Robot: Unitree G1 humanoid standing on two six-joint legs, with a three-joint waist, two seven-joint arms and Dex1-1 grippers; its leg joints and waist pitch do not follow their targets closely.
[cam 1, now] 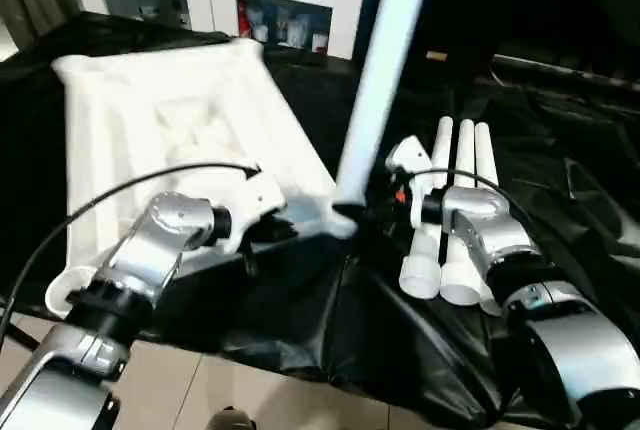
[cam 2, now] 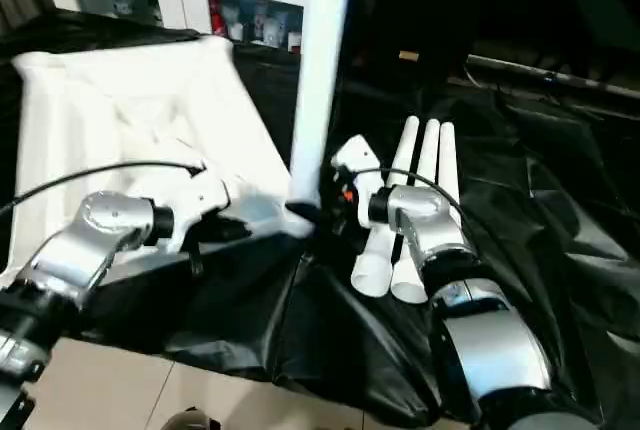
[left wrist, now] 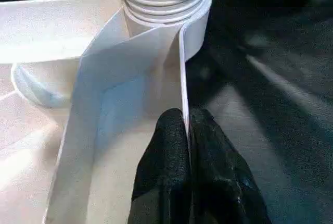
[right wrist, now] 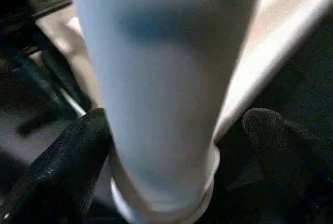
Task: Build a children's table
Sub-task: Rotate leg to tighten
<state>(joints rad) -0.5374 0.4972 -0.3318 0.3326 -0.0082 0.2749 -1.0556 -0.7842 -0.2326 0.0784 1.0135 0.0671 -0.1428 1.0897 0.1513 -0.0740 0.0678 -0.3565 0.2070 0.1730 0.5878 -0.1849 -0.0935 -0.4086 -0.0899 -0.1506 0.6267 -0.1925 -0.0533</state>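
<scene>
**A:** Where is the table top?

**B:** The white table top [cam 1: 170, 140] lies upside down on the black sheet [cam 1: 400, 340], filling the left half of the left eye picture. One leg [cam 1: 385, 70] stands upright at its near right corner, at the centre of the frame, and its upper end is cut off by the top edge.

**A:** What do the wrist cameras add?

**B:** The left wrist view shows the left gripper [left wrist: 188, 130] with its two black fingers pressed together on the thin rim [left wrist: 182, 67] of the top, and beyond them the corner socket [left wrist: 166, 5] with the ridged foot of the leg in it. From the head you see little more than that gripper's white housing, just left of the leg's foot. The right wrist view shows the right gripper [right wrist: 182, 135] spread wide, a finger on each side of the leg with a gap between.

**A:** Anything else?

**B:** Three more legs [cam 1: 455, 210] lie side by side at centre right, partly covered by the right arm. A white cabinet [cam 1: 250, 0] with glass doors runs along the upper left.

**A:** Hard to read?

**B:** The ribs on the underside are washed out, and the far side of the socket is hidden.
</scene>
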